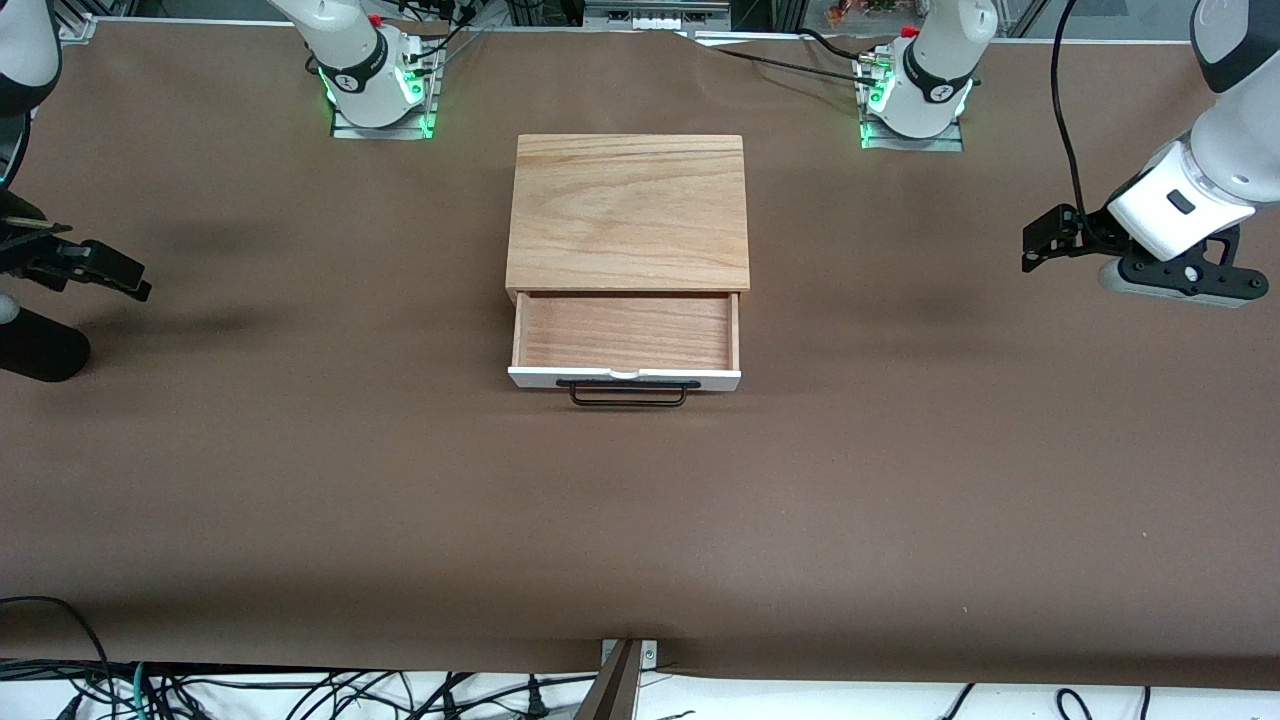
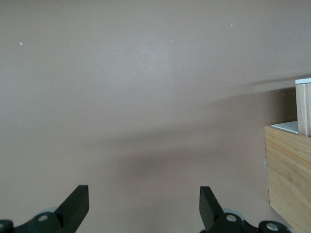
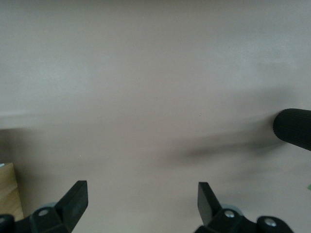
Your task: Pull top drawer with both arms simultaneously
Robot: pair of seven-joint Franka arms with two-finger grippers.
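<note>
While the drawer [image 1: 625, 345] is standing pulled out of the cabinet [image 1: 628, 212] toward the front camera, its wood tray is lying bare and its white face with the black handle [image 1: 628, 393] is facing that camera. No writing can be read on it. The cabinet is sitting mid-table on the brown cover [image 1: 640, 500], between the two grippers and well apart from both.

The left gripper [image 1: 1045, 240] is hovering over the cover at the left arm's end of the table, fingers [image 2: 75, 204] spread wide and gripping nothing; a cabinet corner is showing at the edge of its wrist view. The right gripper [image 1: 100, 270] is hanging over the right arm's end, its fingers [image 3: 73, 201] likewise wide and empty, with a black ribbed cylinder [image 1: 40, 345] near it.
</note>
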